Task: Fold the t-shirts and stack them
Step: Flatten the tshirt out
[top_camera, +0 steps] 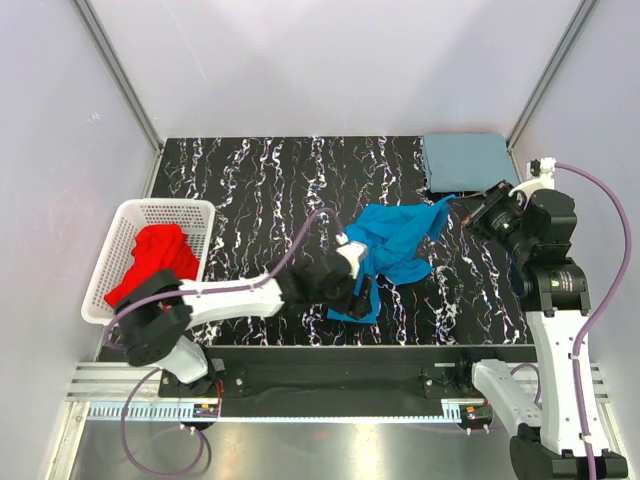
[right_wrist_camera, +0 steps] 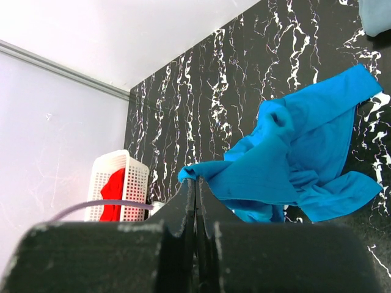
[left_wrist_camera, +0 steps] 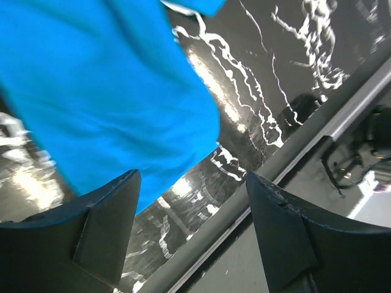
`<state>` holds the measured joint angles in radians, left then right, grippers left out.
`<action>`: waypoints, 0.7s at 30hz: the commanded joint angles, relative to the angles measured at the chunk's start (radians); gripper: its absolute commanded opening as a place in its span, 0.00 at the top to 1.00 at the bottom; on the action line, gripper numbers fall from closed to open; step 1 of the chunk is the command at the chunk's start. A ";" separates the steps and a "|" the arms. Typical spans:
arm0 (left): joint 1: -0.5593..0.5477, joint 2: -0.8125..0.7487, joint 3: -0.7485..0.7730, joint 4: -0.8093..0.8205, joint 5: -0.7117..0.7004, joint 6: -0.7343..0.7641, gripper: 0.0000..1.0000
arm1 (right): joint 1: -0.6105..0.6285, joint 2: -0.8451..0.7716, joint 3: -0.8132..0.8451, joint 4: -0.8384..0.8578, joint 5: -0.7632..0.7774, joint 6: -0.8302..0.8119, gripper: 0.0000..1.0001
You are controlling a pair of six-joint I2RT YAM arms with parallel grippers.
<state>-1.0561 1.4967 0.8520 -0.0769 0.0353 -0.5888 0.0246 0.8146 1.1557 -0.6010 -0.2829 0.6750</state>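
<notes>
The bright blue t-shirt (top_camera: 395,245) lies crumpled in the middle of the table. My right gripper (top_camera: 470,212) is shut on a corner of it at its right side; the right wrist view shows the jaws (right_wrist_camera: 197,183) pinched on that corner, with the shirt (right_wrist_camera: 305,159) stretching away. My left gripper (top_camera: 360,292) is at the shirt's near left edge. It is open and empty (left_wrist_camera: 192,210), with blue cloth (left_wrist_camera: 104,91) just past its left finger. A folded grey-blue t-shirt (top_camera: 468,160) lies at the back right corner. Red t-shirts (top_camera: 155,258) sit in the basket.
The white lattice basket (top_camera: 125,225) stands at the table's left side and shows in the right wrist view (right_wrist_camera: 137,180). The table's near edge rail (left_wrist_camera: 269,165) runs just under my left gripper. Grey walls close the back and sides.
</notes>
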 commanded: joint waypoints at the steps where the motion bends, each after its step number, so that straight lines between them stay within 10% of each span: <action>1: -0.057 0.088 0.105 -0.001 -0.162 -0.031 0.25 | 0.005 -0.026 0.038 0.017 -0.024 0.003 1.00; 8: -0.077 0.244 0.208 -0.089 -0.313 -0.054 0.31 | 0.005 -0.029 0.021 0.018 -0.035 0.003 1.00; 13: -0.070 0.214 0.167 -0.107 -0.377 -0.049 1.00 | 0.005 -0.032 0.030 -0.008 -0.012 0.005 1.00; 21: 0.146 -0.307 0.062 -0.286 -0.378 0.017 1.00 | 0.005 0.023 0.179 -0.112 0.048 -0.052 1.00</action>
<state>-1.0168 1.4334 0.9115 -0.3222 -0.2977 -0.6090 0.0246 0.8288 1.2396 -0.7078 -0.2707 0.6628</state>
